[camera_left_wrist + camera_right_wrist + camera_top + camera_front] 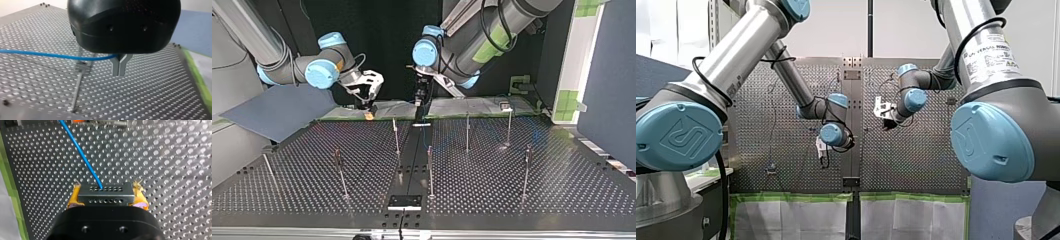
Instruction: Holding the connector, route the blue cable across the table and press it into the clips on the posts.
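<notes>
Right gripper: yellow pads clamped on both ends of the grey rectangular metal connector, held above the perforated metal table. Thin blue cable leaves the connector's upper face. Left gripper: metal fingertips pressed together, the cable caught in the fork above them, just beside a slim metal post bearing a clip.

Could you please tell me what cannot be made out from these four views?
Left wrist view: the blue cable leaves the picture's edge, so its far end is cut off.
Right wrist view: the connector covers the inner pad faces of my right hand.
Top view: the clips on the posts are too small to show whether cable sits in them.
</notes>
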{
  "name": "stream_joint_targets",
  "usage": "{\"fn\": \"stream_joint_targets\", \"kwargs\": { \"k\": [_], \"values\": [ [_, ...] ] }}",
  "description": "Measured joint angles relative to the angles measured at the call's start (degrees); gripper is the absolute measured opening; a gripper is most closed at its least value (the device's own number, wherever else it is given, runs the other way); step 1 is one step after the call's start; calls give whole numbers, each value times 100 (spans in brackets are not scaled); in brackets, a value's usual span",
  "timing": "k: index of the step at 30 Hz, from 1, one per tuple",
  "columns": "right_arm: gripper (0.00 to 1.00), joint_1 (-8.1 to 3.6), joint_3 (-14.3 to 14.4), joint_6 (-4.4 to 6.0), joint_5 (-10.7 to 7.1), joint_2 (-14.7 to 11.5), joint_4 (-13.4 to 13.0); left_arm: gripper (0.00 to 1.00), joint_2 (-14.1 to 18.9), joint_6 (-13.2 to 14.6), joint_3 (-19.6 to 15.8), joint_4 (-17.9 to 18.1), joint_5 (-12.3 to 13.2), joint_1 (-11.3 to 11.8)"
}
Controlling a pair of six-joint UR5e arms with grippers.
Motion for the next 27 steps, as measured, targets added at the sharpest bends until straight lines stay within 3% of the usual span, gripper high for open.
{"fn": "stream_joint_targets", "kwargs": {
  "k": [6, 13, 27],
  "values": [
    [0, -71, 2, -2, -5, 70, -6, 0, -77, -63, 165, 2, 77, 13],
    [0, -117, 0, -2, -31, 174, -92, 0, -81, -90, 486, -260, 84, 41],
    [0, -317, -23, 84, -264, 218, -331, 0, -234, -79, 1153, -559, 293, 239]
  ]
}}
